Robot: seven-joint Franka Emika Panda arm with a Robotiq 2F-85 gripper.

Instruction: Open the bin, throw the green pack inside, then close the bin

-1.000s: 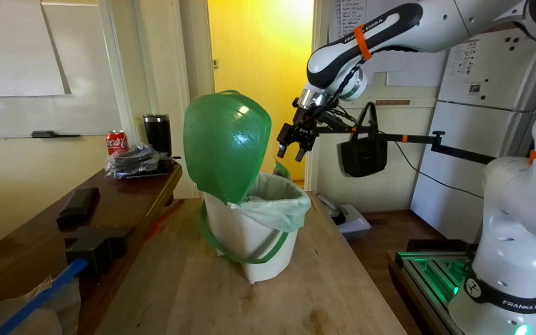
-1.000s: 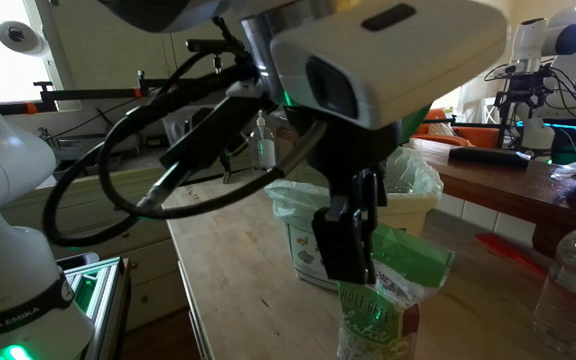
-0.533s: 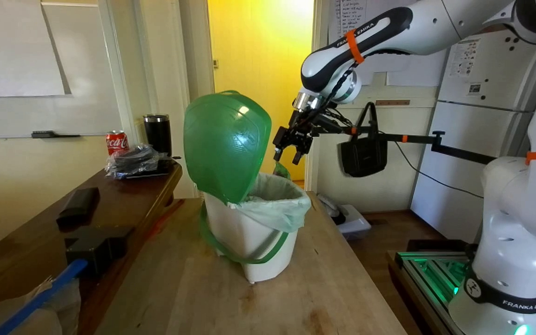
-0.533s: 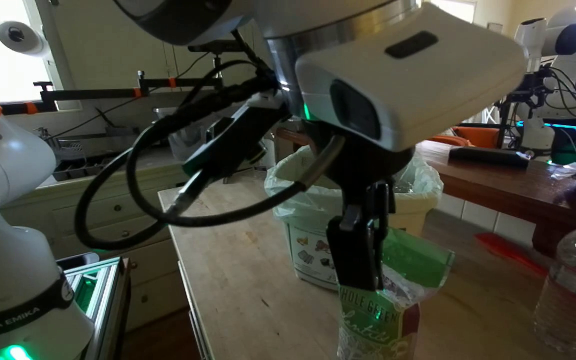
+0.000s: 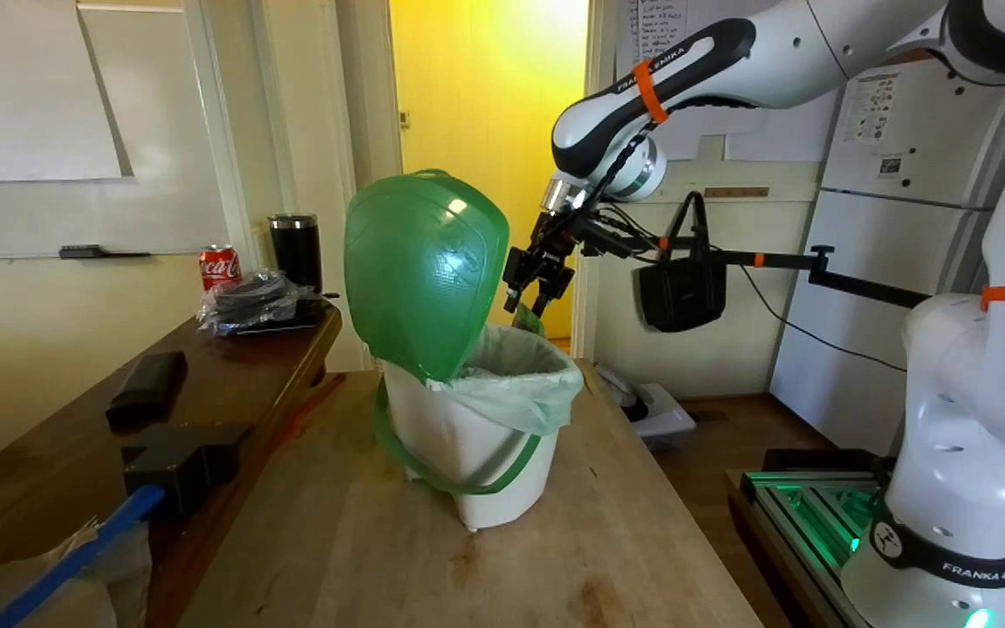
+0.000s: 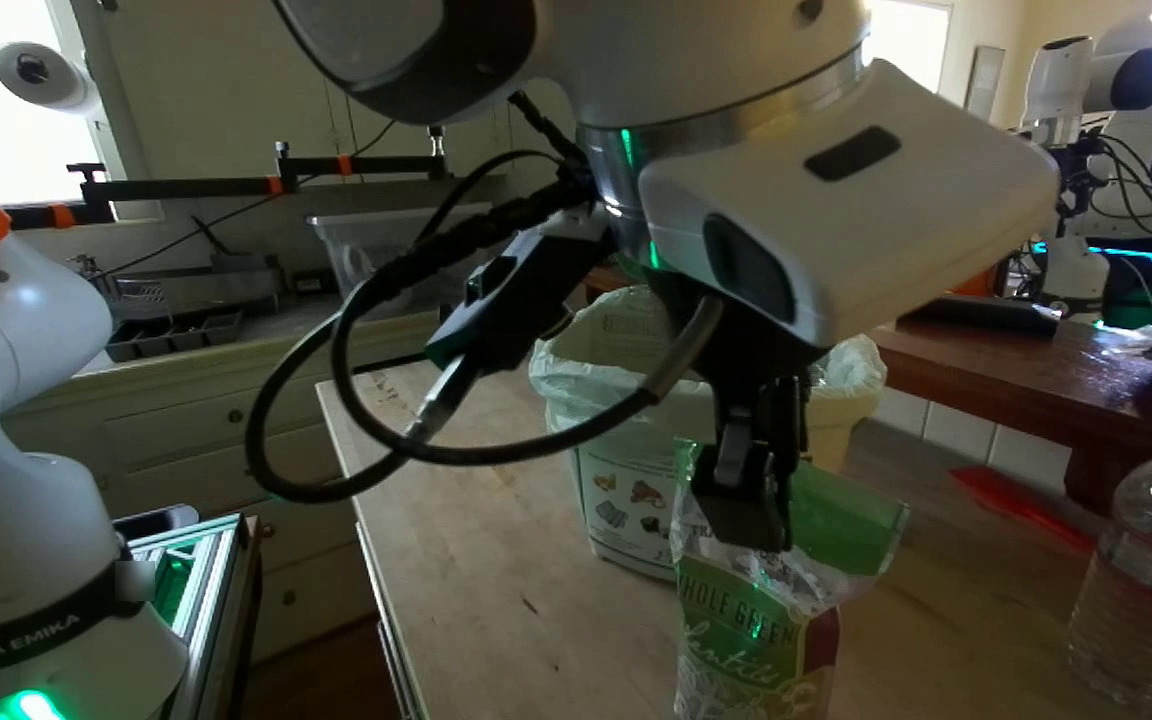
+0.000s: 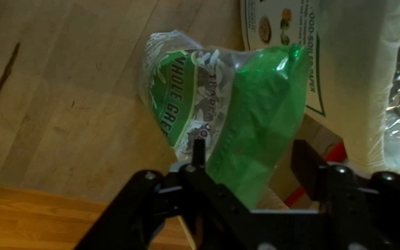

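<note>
The black two-fingered robot hand (image 7: 249, 147) is spread apart, and the green-and-clear plastic pack (image 7: 221, 114) is right under it, green top showing in the gap; beside the hand is the round white plastic bin (image 5: 463, 436), its domed green plastic lid (image 5: 424, 270) up

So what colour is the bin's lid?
The lid is green; it shows best in an exterior view.

Kitchen plus robot lab: fridge (image 5: 886, 227), drawer cabinets (image 6: 186, 425) past the long edge of the desk (image 6: 476, 560), whiteboard (image 5: 167, 148), second robot arm (image 6: 1121, 85).
</note>
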